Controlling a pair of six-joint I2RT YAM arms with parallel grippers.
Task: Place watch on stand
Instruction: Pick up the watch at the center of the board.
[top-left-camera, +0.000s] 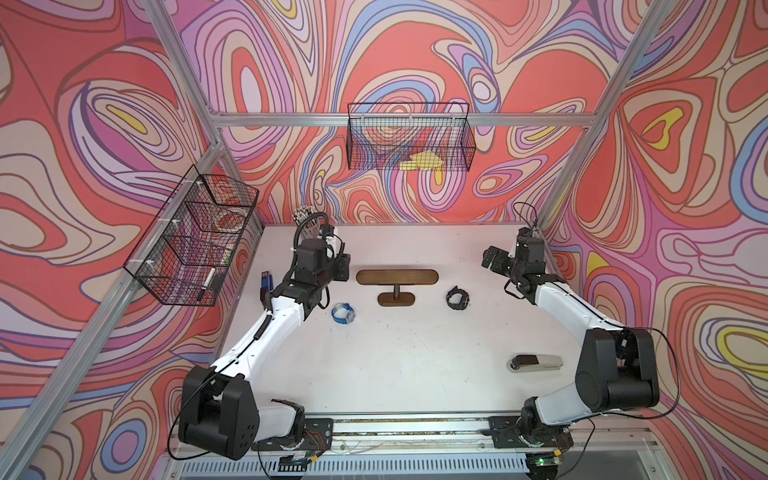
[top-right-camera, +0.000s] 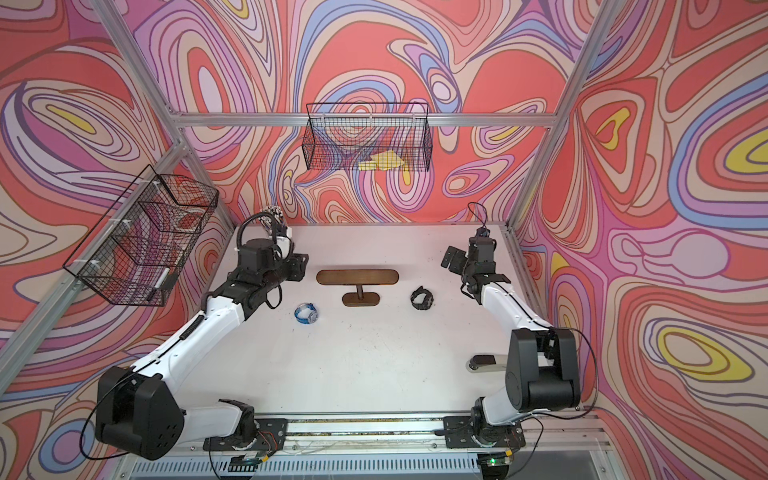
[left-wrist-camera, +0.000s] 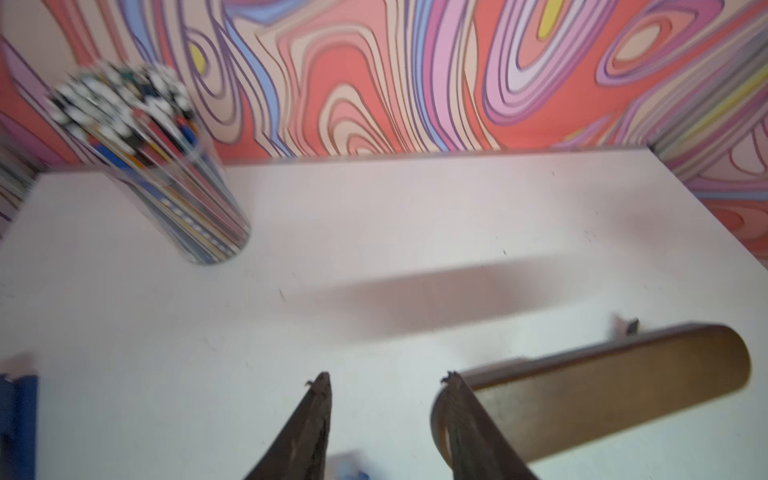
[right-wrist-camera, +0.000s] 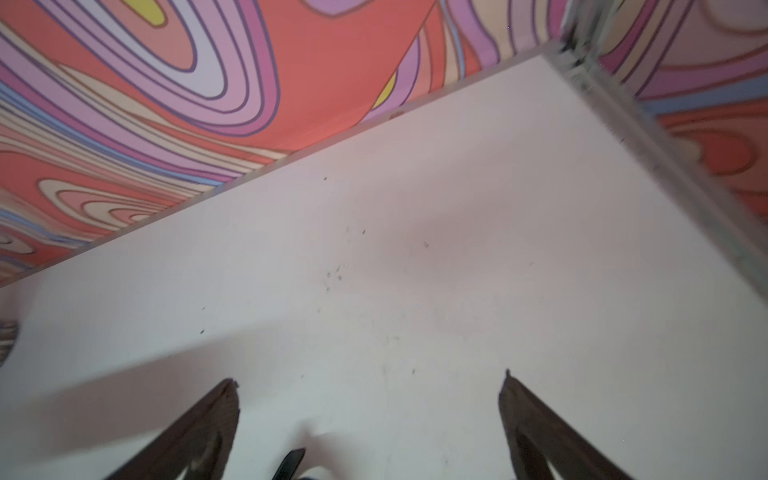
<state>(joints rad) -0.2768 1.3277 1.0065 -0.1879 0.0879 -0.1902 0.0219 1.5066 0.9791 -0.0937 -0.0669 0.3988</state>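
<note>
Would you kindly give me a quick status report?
Left gripper partly open, closing, empty. Right gripper open, empty. Stand bare; blue watch and black watch on table. Nothing blocking stand.

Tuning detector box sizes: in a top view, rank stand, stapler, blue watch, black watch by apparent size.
Largest to smallest:
1. stand
2. stapler, though it lies nearer the camera
3. blue watch and black watch look alike, so unranked

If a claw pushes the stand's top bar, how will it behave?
Probably tips: the stand carries a long bar on a thin post over a smaller base. Likely stiff, since it looks like solid wood. Pushed low, it would probably slide on the smooth table.
</note>
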